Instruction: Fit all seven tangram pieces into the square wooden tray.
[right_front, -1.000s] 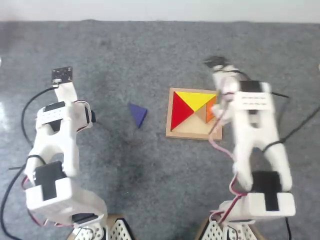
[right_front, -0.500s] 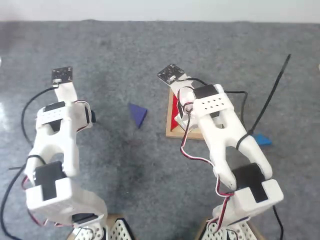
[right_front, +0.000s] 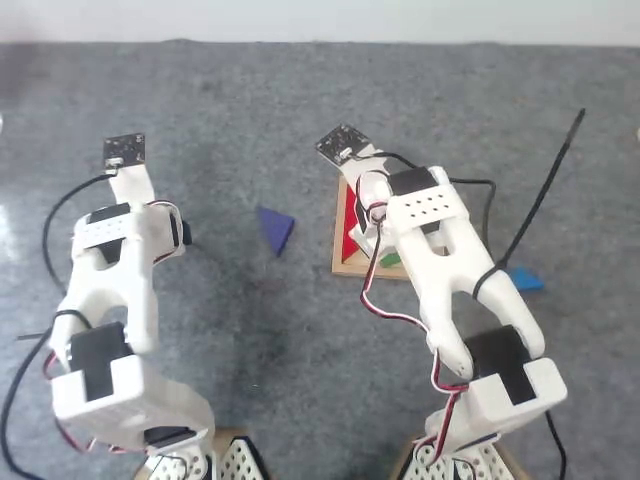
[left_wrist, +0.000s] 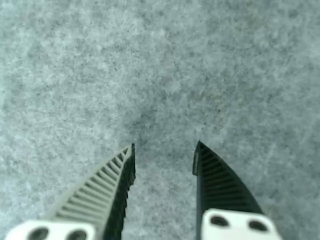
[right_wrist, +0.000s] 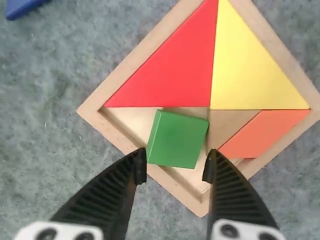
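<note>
The square wooden tray (right_wrist: 93, 111) holds a red triangle (right_wrist: 170, 70), a yellow triangle (right_wrist: 250, 70) and an orange piece (right_wrist: 265, 132). A green square (right_wrist: 177, 139) lies askew in the tray's bare part, one corner over the rim. My right gripper (right_wrist: 174, 155) is open, its fingertips flanking the square's near corners. In the high view the right arm (right_front: 425, 215) covers most of the tray (right_front: 340, 265), with a bit of the green square (right_front: 390, 260) showing. My left gripper (left_wrist: 164, 150) is open over bare carpet. The left arm (right_front: 110, 250) stands at the left.
A dark blue triangle (right_front: 275, 228) lies on the grey carpet left of the tray. A light blue piece (right_front: 523, 279) lies to the right of the right arm. Black cables run beside both arms.
The right arm swung from the tray's right side to over the tray, uncovering the light blue piece. The green square now shows at the tray's near edge. The left arm kept still.
</note>
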